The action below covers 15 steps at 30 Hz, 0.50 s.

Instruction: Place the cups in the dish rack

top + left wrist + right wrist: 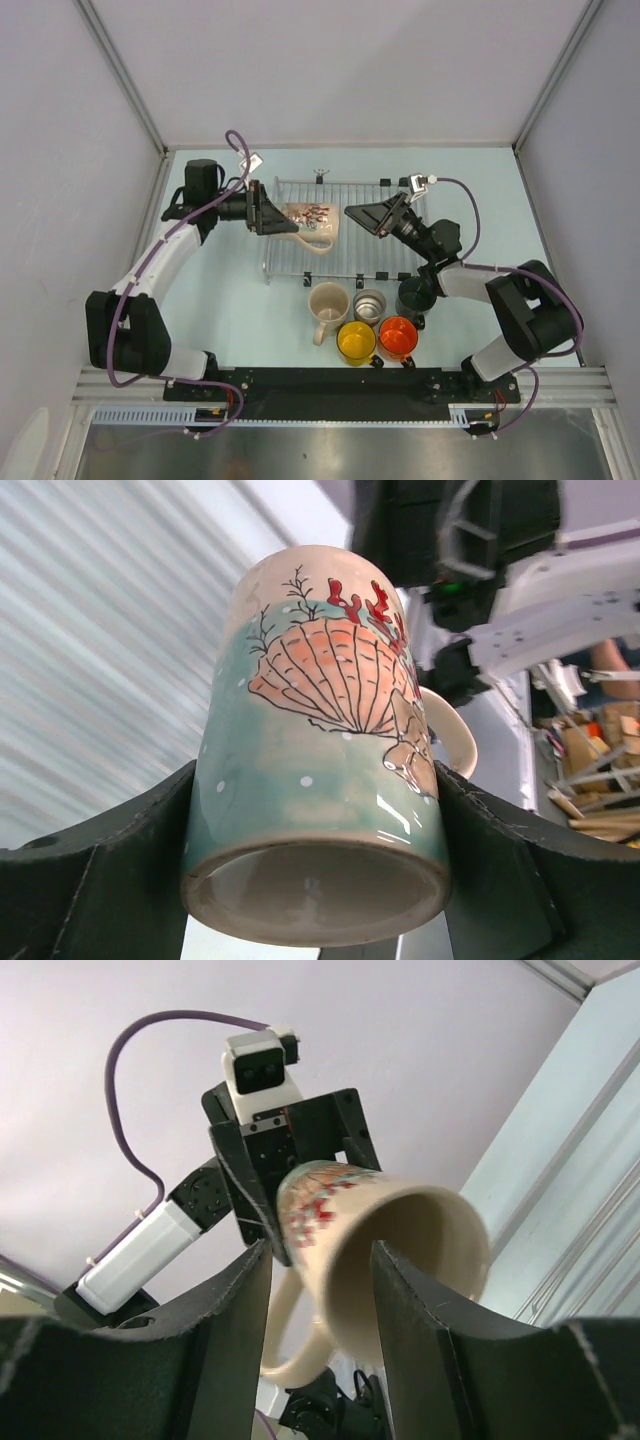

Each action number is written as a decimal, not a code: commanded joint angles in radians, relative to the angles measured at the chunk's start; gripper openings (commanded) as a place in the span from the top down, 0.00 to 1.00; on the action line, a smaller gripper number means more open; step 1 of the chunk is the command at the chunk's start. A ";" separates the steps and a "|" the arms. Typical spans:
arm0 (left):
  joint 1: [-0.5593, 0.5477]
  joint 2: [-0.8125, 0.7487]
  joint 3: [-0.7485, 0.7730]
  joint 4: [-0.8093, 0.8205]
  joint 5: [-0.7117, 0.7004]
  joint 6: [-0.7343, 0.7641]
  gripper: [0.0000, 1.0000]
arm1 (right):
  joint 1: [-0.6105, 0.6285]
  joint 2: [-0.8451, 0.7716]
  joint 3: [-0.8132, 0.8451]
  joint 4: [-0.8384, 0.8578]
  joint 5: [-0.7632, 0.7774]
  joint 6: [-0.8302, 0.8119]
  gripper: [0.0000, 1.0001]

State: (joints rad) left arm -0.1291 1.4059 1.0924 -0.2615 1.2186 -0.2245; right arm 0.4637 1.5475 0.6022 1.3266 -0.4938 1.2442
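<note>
The left gripper (278, 217) clamps the patterned cream cup (312, 221) by its base end. In the left wrist view its dark fingers (110, 880) press against both sides of the cup just above the bottom rim. The cup shows a shell and red coral print. It lies on its side in the air over the left part of the dish rack (375, 255), with its mouth turned toward the right arm and its handle hanging toward the near edge of the table (220, 300).

The right gripper (352, 213) sits just at the cup's mouth. Its fingers (235, 1340) are parted by a moderate gap and grip nothing. In the right wrist view one finger falls in front of the cup's opening and the other outside its wall. Whether either touches the rim cannot be told.

The rack lies flat near the middle of the far edge. Between it and the near edge, a little right of centre, five cups stand upright close together:
- The plain cream cup (328, 303), the steel cup (369, 305) and the dark green-black cup (415, 297) form a row nearest the rack, the dark one partly under the right arm.
- The yellow cup (356, 341) and the orange cup (398, 337) stand side by side just nearer the edge.
</note>
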 commanded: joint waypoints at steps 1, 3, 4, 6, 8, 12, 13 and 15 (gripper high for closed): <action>0.002 -0.030 0.099 -0.079 -0.151 0.167 1.00 | -0.060 -0.088 -0.007 0.182 -0.072 0.023 0.50; -0.009 -0.018 0.138 -0.110 -0.241 0.215 1.00 | -0.068 -0.159 -0.004 0.068 -0.084 -0.040 0.51; -0.018 -0.001 0.156 -0.126 -0.357 0.223 1.00 | -0.068 -0.187 0.001 0.016 -0.084 -0.069 0.50; -0.059 0.016 0.213 -0.172 -0.474 0.304 1.00 | -0.059 -0.277 0.011 -0.178 -0.072 -0.194 0.50; -0.089 0.034 0.257 -0.197 -0.625 0.329 1.00 | -0.036 -0.369 0.025 -0.371 -0.043 -0.287 0.50; -0.188 0.094 0.360 -0.251 -0.842 0.404 1.00 | 0.016 -0.463 0.047 -0.604 0.050 -0.457 0.49; -0.202 0.109 0.385 -0.265 -0.870 0.415 1.00 | 0.021 -0.472 0.047 -0.624 0.055 -0.479 0.49; -0.237 0.175 0.455 -0.318 -0.933 0.453 1.00 | 0.032 -0.497 0.038 -0.674 0.067 -0.497 0.50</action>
State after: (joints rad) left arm -0.3035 1.5269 1.3922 -0.5610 0.4683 0.1177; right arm 0.4744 1.0885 0.6216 0.8745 -0.4843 0.9005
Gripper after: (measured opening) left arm 0.823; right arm 0.505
